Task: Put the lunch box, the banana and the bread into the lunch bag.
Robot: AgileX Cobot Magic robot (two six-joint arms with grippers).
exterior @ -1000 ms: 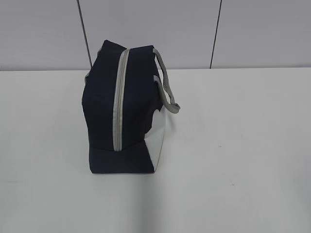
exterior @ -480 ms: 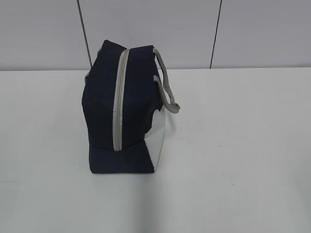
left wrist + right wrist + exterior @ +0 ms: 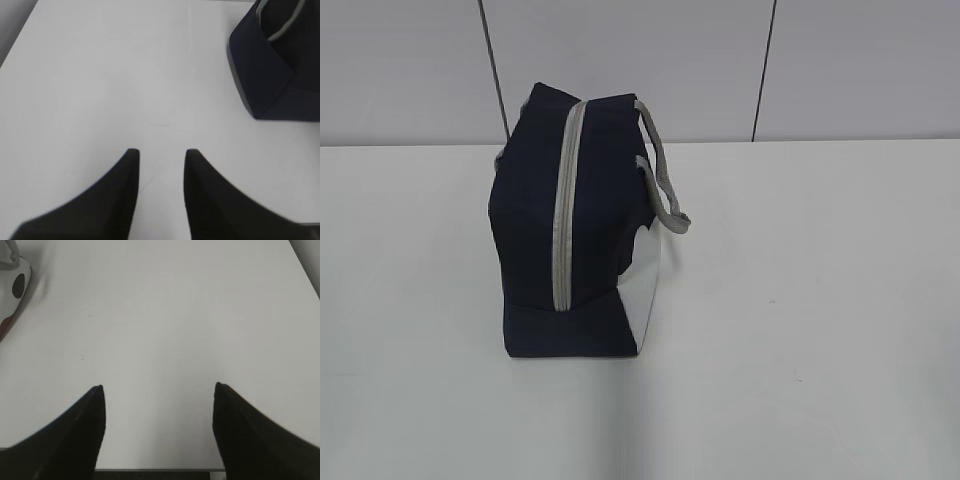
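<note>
the lunch bag point(image 3: 582, 225) stands upright on the white table point(image 3: 820, 300), left of centre in the exterior view, its grey zipper point(image 3: 565, 205) running closed from the top ridge down the near end. a grey strap handle point(image 3: 663, 180) loops out at its 3 o'clock side above a white side panel point(image 3: 645, 290). from the left wrist camera, the left gripper point(image 3: 161, 156) hovers over bare tabletop with its two dark fingers parted by a narrow gap and nothing between them; a corner of the navy bag sits at 1 o'clock, well apart. from the right wrist camera, the right gripper point(image 3: 159, 390) is spread wide and empty over the table, an edge of the bag's white panel showing at 10 o'clock. the lunch box, banana and bread appear in none of the views.
</note>
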